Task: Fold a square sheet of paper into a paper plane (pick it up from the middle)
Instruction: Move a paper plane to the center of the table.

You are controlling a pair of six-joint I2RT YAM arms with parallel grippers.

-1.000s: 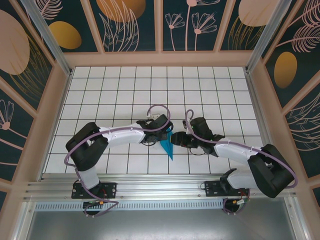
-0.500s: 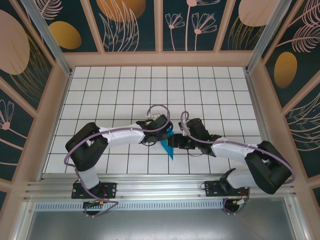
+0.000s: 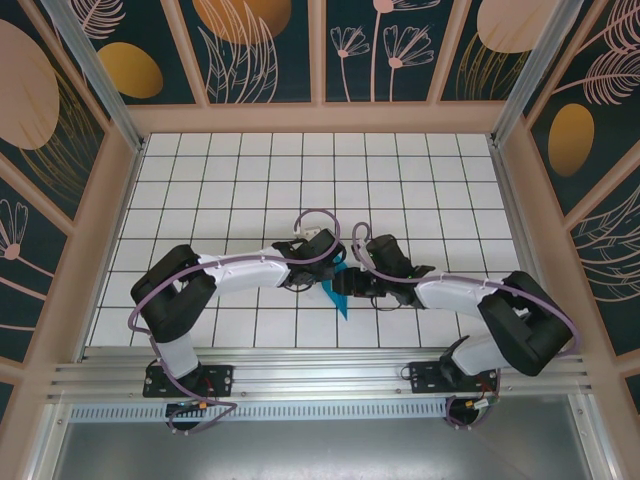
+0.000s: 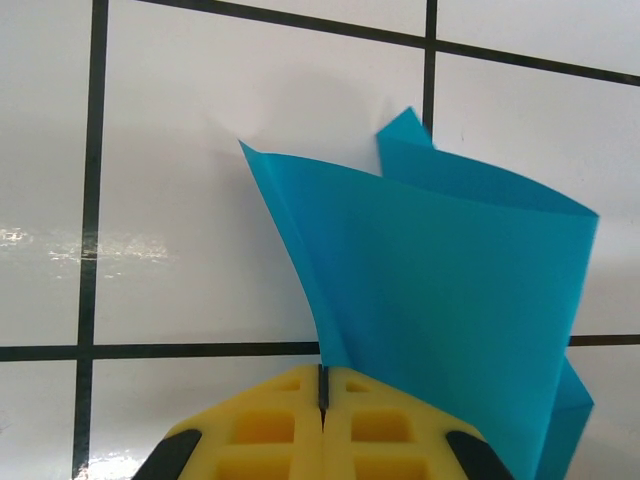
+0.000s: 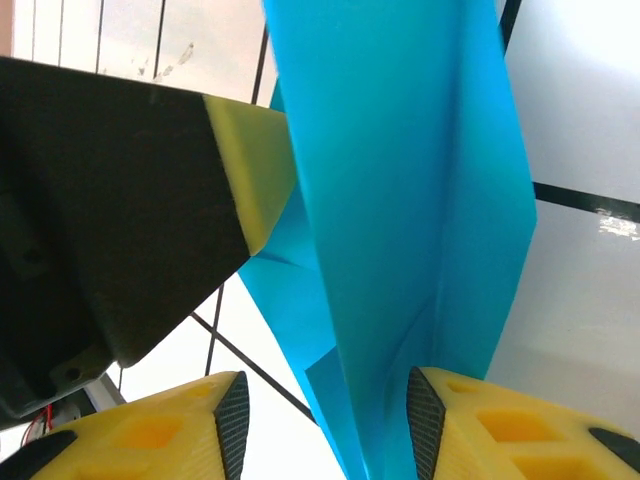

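The square sheet of paper is teal-blue and folded into a slim pointed paper-plane shape. It stands on edge over the white tiles, its tip toward the near edge. My left gripper is shut on one folded layer; in the left wrist view the yellow fingertips pinch the paper at its lower edge. My right gripper comes in from the right and is open. In the right wrist view the paper hangs between that gripper's pads, close to the right pad. The left finger shows beside the paper.
The white tiled table stretches out behind and to both sides of the arms. Patterned walls and pale frame posts enclose it. A metal rail runs along the near edge by the arm bases.
My right gripper has slid left toward the paper, so its open jaws now straddle it. The left gripper and the paper have stayed in place.
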